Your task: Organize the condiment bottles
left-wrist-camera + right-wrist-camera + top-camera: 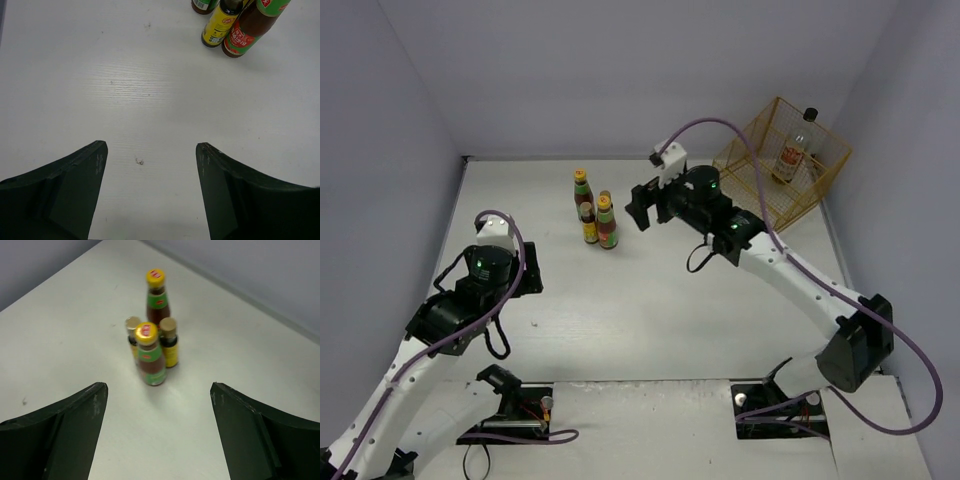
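Bottles [607, 225] share a white table [650, 310]: a wire basket [750, 170] at the far right holds the tall clear one [792, 152], while the left gripper [151, 150] and right gripper [160, 390], fingers apart and empty, face two red bottles [150, 357] and two brown bottles [169, 342] clustered mid-table.

I count: dark red yellow-capped glass bottles [155, 300] [150, 362] ×2 | short brown yellow-labelled bottles [169, 347] [589, 228] ×2 | tall clear black-capped bottle [791, 152] ×1 | yellow wire basket [752, 180] ×1

Top edge of the left wrist view crops the dark red bottle [248, 29] (cap unseen)
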`<action>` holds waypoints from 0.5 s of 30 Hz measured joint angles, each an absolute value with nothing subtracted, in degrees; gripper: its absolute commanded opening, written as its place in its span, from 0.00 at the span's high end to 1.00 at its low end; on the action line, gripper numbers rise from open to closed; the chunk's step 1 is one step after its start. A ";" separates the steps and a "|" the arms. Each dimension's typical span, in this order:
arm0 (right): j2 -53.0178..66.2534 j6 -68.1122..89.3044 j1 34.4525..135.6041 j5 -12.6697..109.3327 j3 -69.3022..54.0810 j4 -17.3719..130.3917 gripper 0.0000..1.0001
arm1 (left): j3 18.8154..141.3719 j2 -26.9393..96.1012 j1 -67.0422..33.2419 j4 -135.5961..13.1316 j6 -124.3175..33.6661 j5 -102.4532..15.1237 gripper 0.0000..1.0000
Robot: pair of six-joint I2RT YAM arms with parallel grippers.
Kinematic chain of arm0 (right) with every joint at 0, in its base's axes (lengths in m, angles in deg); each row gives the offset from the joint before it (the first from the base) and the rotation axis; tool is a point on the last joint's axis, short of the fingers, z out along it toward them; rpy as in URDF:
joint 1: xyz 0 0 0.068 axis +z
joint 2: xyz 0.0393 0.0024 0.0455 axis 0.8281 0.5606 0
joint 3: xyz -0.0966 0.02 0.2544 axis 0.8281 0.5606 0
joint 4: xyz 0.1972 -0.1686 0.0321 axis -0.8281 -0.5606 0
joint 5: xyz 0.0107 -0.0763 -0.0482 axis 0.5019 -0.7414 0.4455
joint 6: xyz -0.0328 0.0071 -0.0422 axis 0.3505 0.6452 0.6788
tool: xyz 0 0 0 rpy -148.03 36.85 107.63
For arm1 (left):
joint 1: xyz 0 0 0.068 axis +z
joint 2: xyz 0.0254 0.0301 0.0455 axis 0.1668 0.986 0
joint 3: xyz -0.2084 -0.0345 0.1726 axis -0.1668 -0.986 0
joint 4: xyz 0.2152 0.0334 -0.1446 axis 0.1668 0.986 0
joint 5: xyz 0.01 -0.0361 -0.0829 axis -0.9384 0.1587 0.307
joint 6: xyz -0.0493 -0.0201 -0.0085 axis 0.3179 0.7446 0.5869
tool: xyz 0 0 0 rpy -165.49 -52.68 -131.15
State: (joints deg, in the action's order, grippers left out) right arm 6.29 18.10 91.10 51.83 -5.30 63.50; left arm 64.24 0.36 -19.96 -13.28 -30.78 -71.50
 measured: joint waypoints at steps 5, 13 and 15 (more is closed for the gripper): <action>13.24 16.50 96.59 51.32 -4.16 67.19 0.13 | 64.24 -0.16 -19.96 -11.75 -30.05 -71.54 0.29; 25.00 15.89 97.11 50.45 -5.34 72.81 0.14 | 64.24 -0.90 -19.96 -9.55 -29.33 -72.50 0.29; 28.04 15.91 97.16 50.49 -7.20 73.44 0.15 | 64.24 -1.08 -19.96 -9.00 -29.22 -72.83 0.29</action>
